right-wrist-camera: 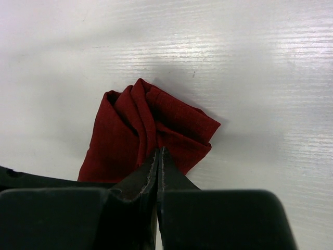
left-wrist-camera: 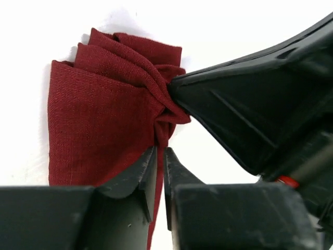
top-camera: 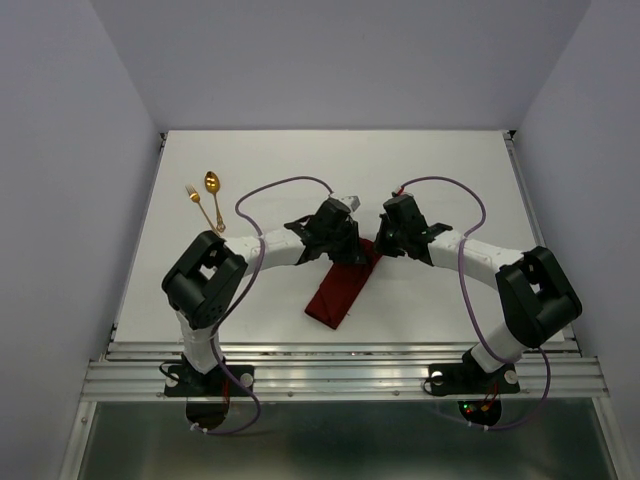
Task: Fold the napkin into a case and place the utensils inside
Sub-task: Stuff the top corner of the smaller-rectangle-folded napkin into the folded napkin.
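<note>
The napkin (top-camera: 338,292) lies folded narrow; left gripper (left-wrist-camera: 161,152) and right gripper (right-wrist-camera: 159,152) pinch its bunched end, jaws nearly together. The spoon (top-camera: 211,182) and fork (top-camera: 204,209) lie apart, not inside

On my feed, the left arm (top-camera: 272,246) and right arm (top-camera: 482,256) match: white links between chunky black joint housings. A thin purple cable (top-camera: 285,183) loops off each. Black base mounts (top-camera: 205,380), with a small red light (top-camera: 466,406) by the right one. Matte black jaws with stepped, scuffed tips.
</note>
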You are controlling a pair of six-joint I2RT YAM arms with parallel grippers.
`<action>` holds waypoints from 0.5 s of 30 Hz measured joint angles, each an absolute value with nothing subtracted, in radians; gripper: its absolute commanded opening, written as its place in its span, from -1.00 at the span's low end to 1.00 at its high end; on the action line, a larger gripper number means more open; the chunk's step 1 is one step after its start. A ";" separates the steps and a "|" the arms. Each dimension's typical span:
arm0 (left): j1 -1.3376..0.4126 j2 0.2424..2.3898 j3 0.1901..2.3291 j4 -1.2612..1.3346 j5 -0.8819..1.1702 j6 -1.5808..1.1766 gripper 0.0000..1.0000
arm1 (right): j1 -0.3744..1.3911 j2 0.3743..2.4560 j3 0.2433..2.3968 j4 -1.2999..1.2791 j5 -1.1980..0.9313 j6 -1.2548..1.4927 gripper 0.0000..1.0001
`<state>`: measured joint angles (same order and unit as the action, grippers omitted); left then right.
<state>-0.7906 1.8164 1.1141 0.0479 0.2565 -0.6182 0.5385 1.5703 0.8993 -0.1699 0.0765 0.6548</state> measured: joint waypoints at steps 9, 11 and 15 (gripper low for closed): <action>-0.784 1.740 1.058 0.127 0.220 -0.651 -1.00 | 0.538 1.570 0.899 -0.170 0.073 0.655 -0.99; -0.783 1.741 1.059 0.132 0.219 -0.656 -1.00 | 0.538 1.570 0.899 -0.170 0.073 0.655 -0.99; -0.779 1.771 1.072 0.145 0.221 -0.660 -1.00 | 0.538 1.570 0.899 -0.170 0.071 0.655 -0.99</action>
<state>-0.7788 1.7714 1.0718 0.1448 0.2207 -0.6601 0.5385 1.5703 0.8993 -0.1699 0.0708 0.6548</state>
